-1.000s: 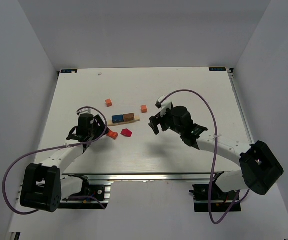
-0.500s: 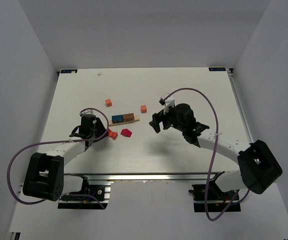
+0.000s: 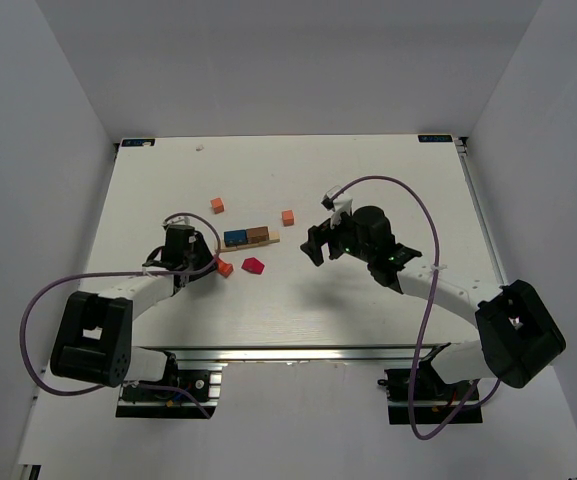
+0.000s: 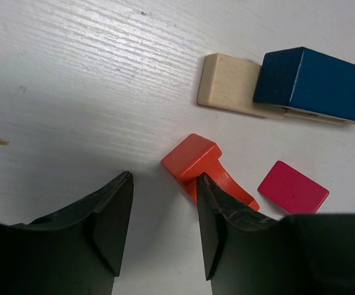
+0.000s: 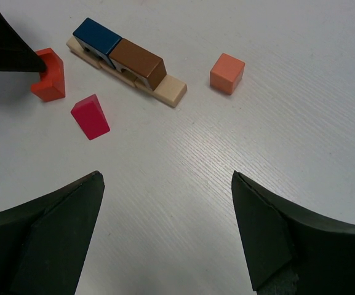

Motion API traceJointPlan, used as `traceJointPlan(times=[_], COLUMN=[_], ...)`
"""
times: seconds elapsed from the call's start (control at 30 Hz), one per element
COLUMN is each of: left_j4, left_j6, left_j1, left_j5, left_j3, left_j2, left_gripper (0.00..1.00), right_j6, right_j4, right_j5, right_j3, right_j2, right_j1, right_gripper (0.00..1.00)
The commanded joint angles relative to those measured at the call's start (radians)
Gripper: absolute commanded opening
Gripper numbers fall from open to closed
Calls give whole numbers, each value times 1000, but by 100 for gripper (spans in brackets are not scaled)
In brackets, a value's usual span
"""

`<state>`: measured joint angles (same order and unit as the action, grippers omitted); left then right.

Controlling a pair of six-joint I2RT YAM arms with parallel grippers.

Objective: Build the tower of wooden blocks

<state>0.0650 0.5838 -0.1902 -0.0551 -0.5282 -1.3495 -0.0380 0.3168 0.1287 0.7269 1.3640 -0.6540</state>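
The wood block tower stands as a pale tan plank [image 3: 270, 238] with a blue block [image 3: 235, 238] and a brown block [image 3: 258, 235] on it. An orange arch block [image 3: 225, 268] and a red block [image 3: 254, 266] lie in front of it. My left gripper [image 3: 208, 264] is open and low over the table. In the left wrist view its jaws [image 4: 163, 184] hold nothing, and the right finger sits against the orange arch block [image 4: 192, 158]. My right gripper [image 3: 314, 246] is wide open and empty [image 5: 166, 178], right of the stack.
Two loose orange cubes lie behind the stack, one at the left [image 3: 217, 204] and one at the right [image 3: 288, 217]. In the right wrist view the right cube [image 5: 227, 72] sits beyond the plank's end [image 5: 171, 91]. White walls enclose the table.
My left gripper has crept a little forward and right, up to the orange arch block. My right gripper has shifted slightly. The blocks have not moved.
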Motion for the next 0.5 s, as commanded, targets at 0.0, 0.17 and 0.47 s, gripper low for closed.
traceJointPlan(times=[0.0, 0.17, 0.47], left_j4=[-7, -19, -30], left_j6=[-29, -50, -131], left_j1=[-2, -2, -3], left_j5=[-8, 12, 54], left_j3=[-35, -47, -85], left_j2=[-11, -17, -88], left_gripper=[56, 60, 64], right_j6=[3, 9, 16], right_j4=[31, 33, 42], right_j5=[38, 52, 149], right_j3=[6, 6, 17], right_j2=[4, 12, 17], right_j1=[8, 16, 50], right_gripper=[88, 88, 88])
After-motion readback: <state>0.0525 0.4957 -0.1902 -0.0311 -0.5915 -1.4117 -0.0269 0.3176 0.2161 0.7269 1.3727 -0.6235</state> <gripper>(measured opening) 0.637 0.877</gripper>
